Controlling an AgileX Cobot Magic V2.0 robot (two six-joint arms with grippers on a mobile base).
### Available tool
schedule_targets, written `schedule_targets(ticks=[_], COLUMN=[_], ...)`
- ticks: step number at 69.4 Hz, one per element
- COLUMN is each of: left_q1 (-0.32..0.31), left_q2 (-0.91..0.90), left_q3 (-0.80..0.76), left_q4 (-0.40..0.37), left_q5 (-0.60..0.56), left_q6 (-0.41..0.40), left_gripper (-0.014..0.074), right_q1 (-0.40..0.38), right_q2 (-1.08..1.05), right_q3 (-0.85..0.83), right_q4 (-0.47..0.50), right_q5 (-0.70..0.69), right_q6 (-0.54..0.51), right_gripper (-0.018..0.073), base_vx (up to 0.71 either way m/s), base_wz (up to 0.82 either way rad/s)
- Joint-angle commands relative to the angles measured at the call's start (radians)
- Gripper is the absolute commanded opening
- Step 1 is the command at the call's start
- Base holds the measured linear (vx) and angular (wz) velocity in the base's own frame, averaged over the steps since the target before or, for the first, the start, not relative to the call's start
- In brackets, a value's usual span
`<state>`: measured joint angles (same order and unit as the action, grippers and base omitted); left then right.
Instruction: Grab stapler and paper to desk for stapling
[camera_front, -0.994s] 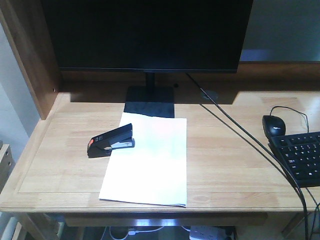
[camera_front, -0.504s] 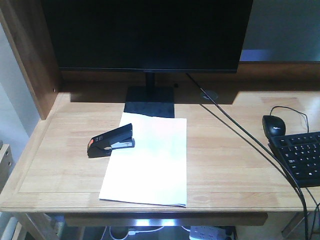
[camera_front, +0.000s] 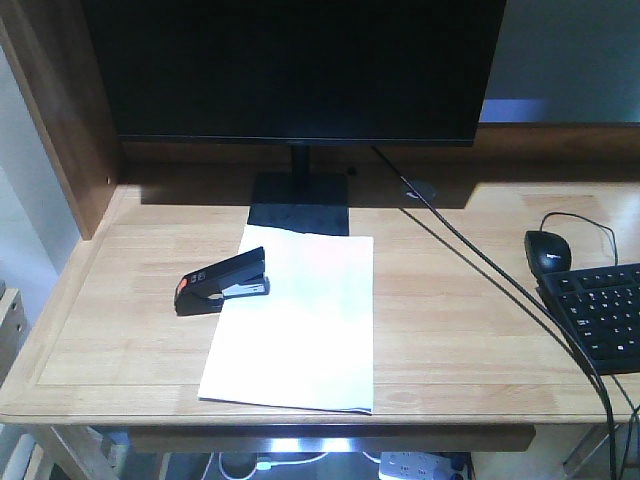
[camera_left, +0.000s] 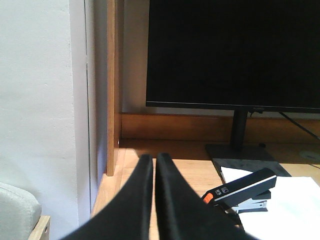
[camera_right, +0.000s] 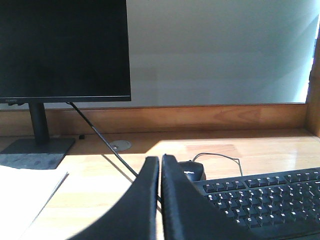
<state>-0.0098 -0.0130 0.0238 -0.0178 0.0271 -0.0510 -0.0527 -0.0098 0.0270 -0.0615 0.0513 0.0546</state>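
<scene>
No shift since before: stapler (camera_front: 222, 281) on paper (camera_front: 295, 320) left edge, both claws (camera_left: 153, 165) (camera_right: 160, 167) narrow, empty.

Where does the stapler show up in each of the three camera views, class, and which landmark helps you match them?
Front view: the stapler lies left of centre, on the left edge of the paper.
Left wrist view: it sits at lower right, just right of the left tool.
Right wrist view: not in it.
Shared landmark: the monitor stand.
</scene>
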Motion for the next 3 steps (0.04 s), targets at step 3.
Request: schedule_targets(ticks=[3], left_q1=[0.004], left_q2=[-0.015], left_q3=[0.012], left_q4=[-0.001], left_q5=[-0.074], left_q6=[-0.009], left_gripper=[-0.0006], right_q1=[-0.006], right_q2=[-0.011], right_q3=[0.005], right_q4=[-0.008], right_q5=[-0.068], right_q6=[-0.008], right_gripper=[-0.001], base_vx=[0.0], base_wz=[0.0])
